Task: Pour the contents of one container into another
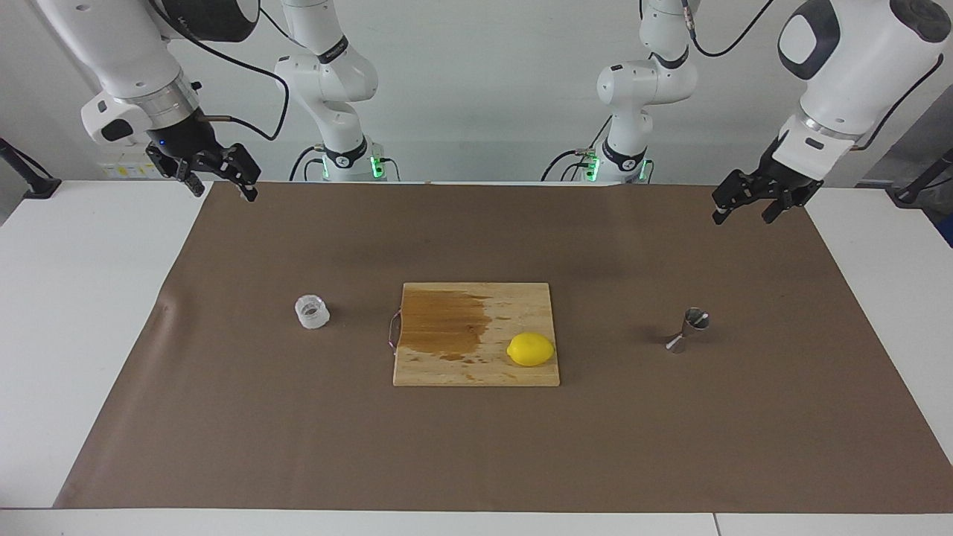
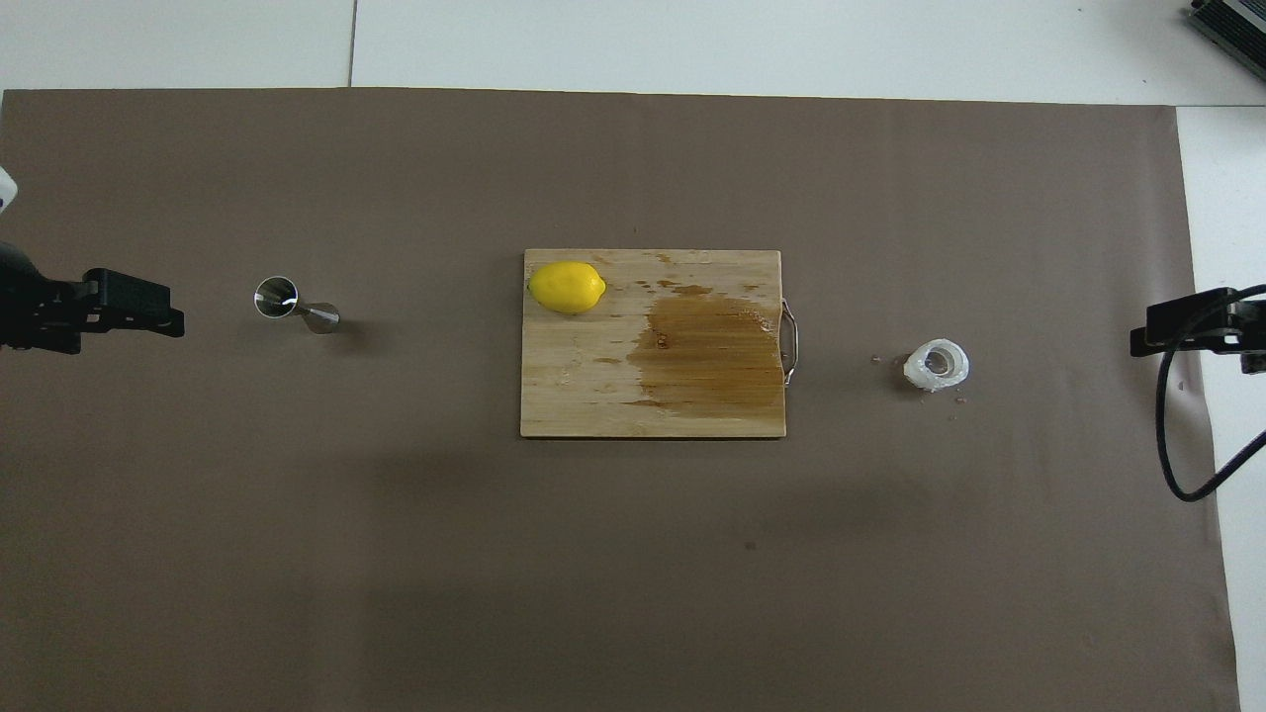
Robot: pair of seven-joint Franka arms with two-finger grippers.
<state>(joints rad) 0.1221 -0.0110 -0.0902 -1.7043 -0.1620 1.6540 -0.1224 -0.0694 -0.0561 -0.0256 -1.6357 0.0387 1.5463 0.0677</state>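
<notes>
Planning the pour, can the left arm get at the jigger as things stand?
Probably yes. The left gripper hangs open over the mat's edge at its own end; the jigger stands alone on bare mat, nothing between, the board well aside.

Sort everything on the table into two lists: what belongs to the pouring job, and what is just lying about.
Belongs to the job:
- jar, toward the right arm's end
- jigger, toward the left arm's end
- left gripper and right gripper, both open and empty

Just lying about:
- cutting board, stained, between jar and jigger
- lemon, on the board
- brown paper under everything
</notes>
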